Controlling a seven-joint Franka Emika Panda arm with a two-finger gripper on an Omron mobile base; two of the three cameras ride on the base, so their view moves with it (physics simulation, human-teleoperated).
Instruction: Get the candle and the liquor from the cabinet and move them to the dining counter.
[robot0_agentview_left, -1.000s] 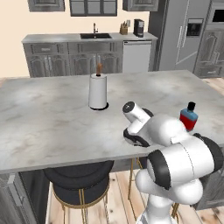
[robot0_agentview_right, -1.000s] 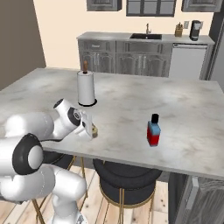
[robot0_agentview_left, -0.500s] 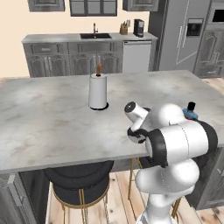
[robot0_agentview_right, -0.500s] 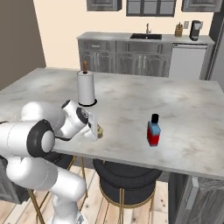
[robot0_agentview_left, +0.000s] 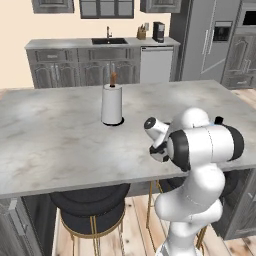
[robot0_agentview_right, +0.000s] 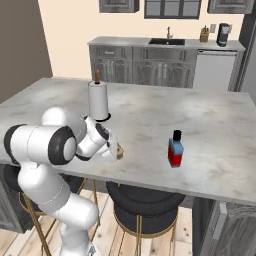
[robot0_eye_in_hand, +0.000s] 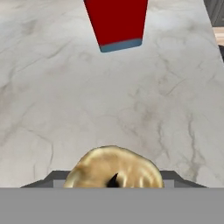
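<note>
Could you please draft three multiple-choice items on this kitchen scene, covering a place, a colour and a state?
1. Where does the liquor stand?
A. on the dining counter
B. in the sink
C. on a stool

2. What colour is the liquor's lower body?
A. green
B. red
C. yellow

3. What are the gripper's jaws doing?
A. standing open and empty
B. gripping the paper-towel roll
C. holding the candle, a tan lump

Answers: 1 A, it stands upright on the marbled top. 2 B, red under a blue upper part. 3 C, the hand view shows the lump between them.

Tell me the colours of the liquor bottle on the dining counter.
Red body, light blue shoulder, black cap: the liquor bottle shows best in the right base view.
</note>
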